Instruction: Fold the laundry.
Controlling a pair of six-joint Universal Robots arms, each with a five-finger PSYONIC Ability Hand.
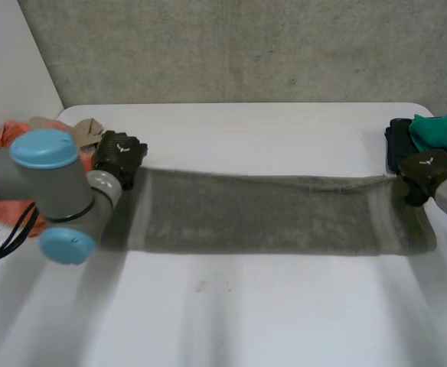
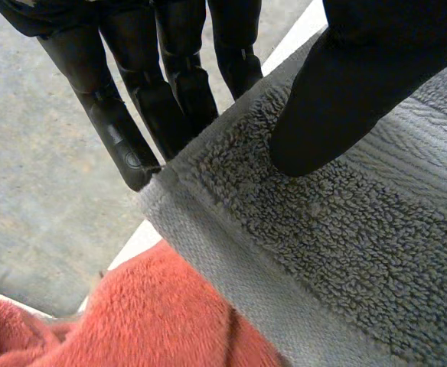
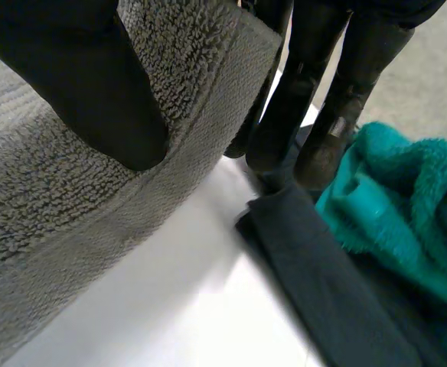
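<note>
A grey towel (image 1: 262, 214) hangs stretched wide between my two hands above the white table (image 1: 246, 130). My left hand (image 1: 120, 157) pinches its left top corner. In the left wrist view the thumb (image 2: 346, 84) presses the grey towel (image 2: 323, 245) against the fingers (image 2: 109, 115) behind it. My right hand (image 1: 422, 172) holds the right top corner. In the right wrist view its thumb (image 3: 86, 84) clamps the grey towel (image 3: 47, 222) against the fingers (image 3: 323, 92).
An orange-red cloth (image 1: 1, 176) lies at the table's left edge under my left arm, showing as red fleece (image 2: 147, 321) below the towel corner. A teal cloth (image 1: 445, 134) on dark fabric (image 3: 315, 283) sits at the right edge. A tan item (image 1: 86, 130) lies behind the left hand.
</note>
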